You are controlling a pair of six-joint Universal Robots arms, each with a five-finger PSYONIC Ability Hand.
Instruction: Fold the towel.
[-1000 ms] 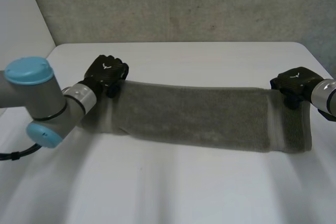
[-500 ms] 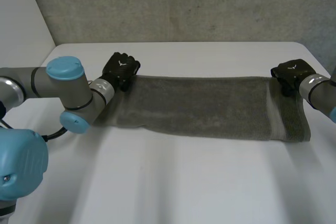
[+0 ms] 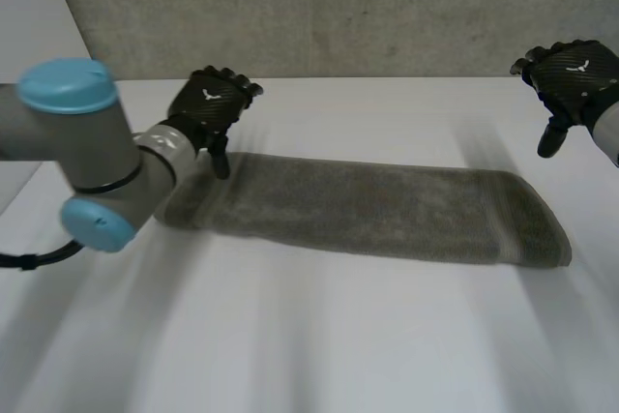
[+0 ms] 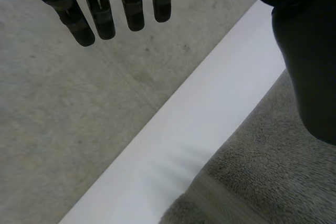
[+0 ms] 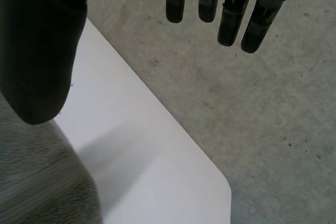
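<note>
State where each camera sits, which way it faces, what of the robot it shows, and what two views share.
Head view: between and behind the arms, looking down at the white table and long grey towel; shows left arm, left hand, right hand.
Left wrist view: on the left wrist, looking along the open left hand's fingers toward one towel end.
Right wrist view: on the right wrist, looking along the open right hand's fingers toward the other end.
Shared: both wrist views catch towel and table edge.

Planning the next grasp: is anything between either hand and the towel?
Nothing visible. The left hand is open at one end of the towel, the right hand open near the other; only table between.
</note>
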